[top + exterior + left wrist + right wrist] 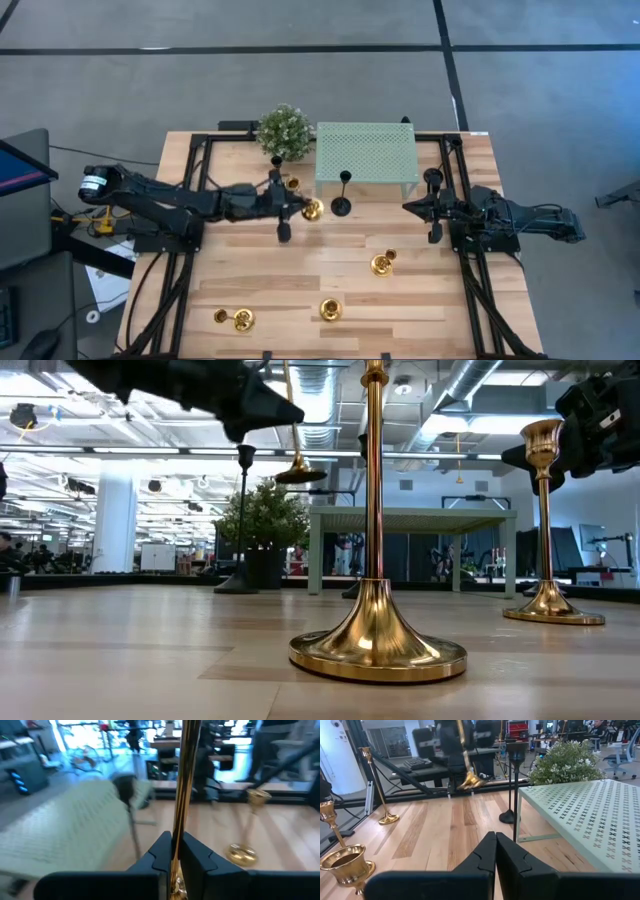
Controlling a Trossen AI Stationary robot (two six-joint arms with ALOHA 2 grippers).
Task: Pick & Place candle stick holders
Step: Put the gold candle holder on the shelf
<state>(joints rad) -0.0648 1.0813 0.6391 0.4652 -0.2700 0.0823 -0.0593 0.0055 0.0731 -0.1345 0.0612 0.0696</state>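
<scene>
My left gripper [304, 206] is over the middle of the table, in front of the green plant [284, 131], shut on a gold candle stick holder [465, 765] that hangs in the air. A black holder [342, 195] stands on its round base in front of the mint green stand [366, 152]. Three more gold holders [383, 262] [331, 309] [237, 319] stand nearer the front edge. My right gripper [408, 207] waits shut at the table's right, touching nothing. My left gripper pinches the gold holder's thin stem [179, 820] between its two fingers [197, 860], a little above the round base [470, 782]. The fingers come in level from the table's left and lie across the stem. The holder is lifted clear, nearly upright and slightly tilted, base down.
The mint green stand and the plant fill the far middle. Dark frame rails [466, 250] run along both sides of the table. Bare wood [300, 265] lies between the lifted holder and the gold ones in front.
</scene>
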